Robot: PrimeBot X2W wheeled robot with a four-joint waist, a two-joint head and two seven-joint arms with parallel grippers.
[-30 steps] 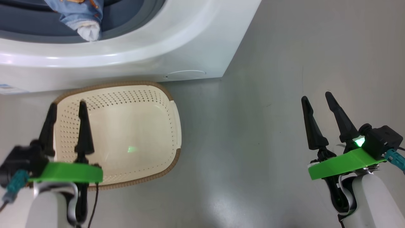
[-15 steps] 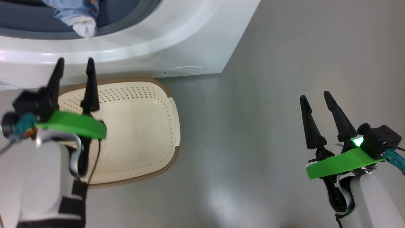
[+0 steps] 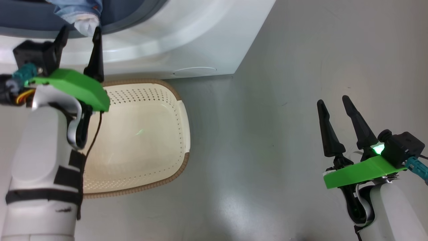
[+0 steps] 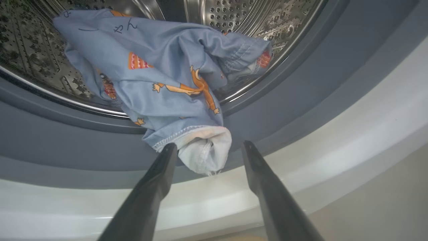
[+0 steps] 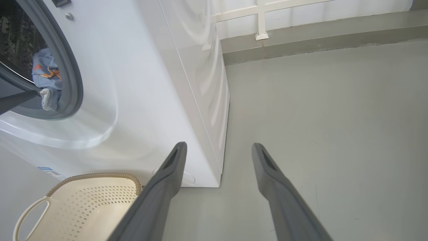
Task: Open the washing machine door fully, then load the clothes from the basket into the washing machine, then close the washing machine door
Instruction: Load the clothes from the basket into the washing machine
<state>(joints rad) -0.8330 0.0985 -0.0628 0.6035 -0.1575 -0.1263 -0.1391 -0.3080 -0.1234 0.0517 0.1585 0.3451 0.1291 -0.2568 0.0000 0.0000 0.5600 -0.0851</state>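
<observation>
Your left gripper (image 4: 209,144) is spread, straddling a cuff of the clothes (image 4: 167,83) drooping over the washing machine (image 3: 200,33) gasket (image 4: 67,147), likely to tuck it in; right gripper (image 3: 332,100) open, idle.

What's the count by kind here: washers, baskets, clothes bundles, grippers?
washing machine: 1
basket, empty: 1
clothes bundle, hanging over the drum lip: 1
grippers: 2, left gripper and right gripper
total: 5

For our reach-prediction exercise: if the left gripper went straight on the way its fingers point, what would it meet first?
Probably the clothes: their white cuff hangs just ahead of the left gripper; depth is unclear.
</observation>
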